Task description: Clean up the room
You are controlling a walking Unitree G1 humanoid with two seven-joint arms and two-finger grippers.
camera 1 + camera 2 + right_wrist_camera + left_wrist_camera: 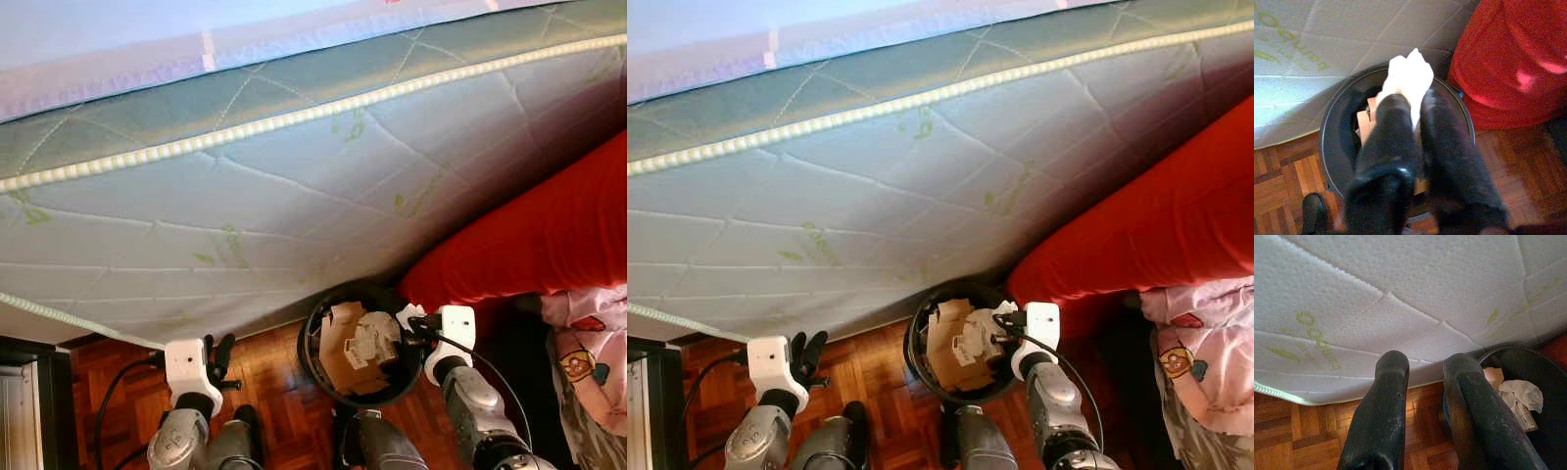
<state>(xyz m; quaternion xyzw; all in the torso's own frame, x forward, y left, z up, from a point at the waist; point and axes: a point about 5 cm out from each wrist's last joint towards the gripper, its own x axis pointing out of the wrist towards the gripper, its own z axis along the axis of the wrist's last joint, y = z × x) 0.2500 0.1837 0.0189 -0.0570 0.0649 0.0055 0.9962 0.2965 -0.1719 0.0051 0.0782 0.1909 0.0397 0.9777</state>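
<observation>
White crumpled paper (1408,78) sits pinched between the tips of your right gripper (1413,105), whose two black fingers are closed almost together on it. You are holding it right over the round black waste bin (312,364), just above the rim on the side nearest the red cushion (529,235). Inside the bin you can see brown cardboard scraps (338,357) and more wadded white paper (1520,394). The bin stands on the wooden parquet floor (260,377), tucked against the side of the quilted mattress (255,206), with the red cushion touching or just beside it on your right. Past the cushion, at the far right, lies some pink patterned fabric (588,333).

Your left gripper (1425,401) hangs low over the parquet, well to the left of the bin, near the mattress's lower edge. Its fingers stand slightly apart with a narrow gap and nothing between them. A black cable (108,401) runs back from that wrist.
</observation>
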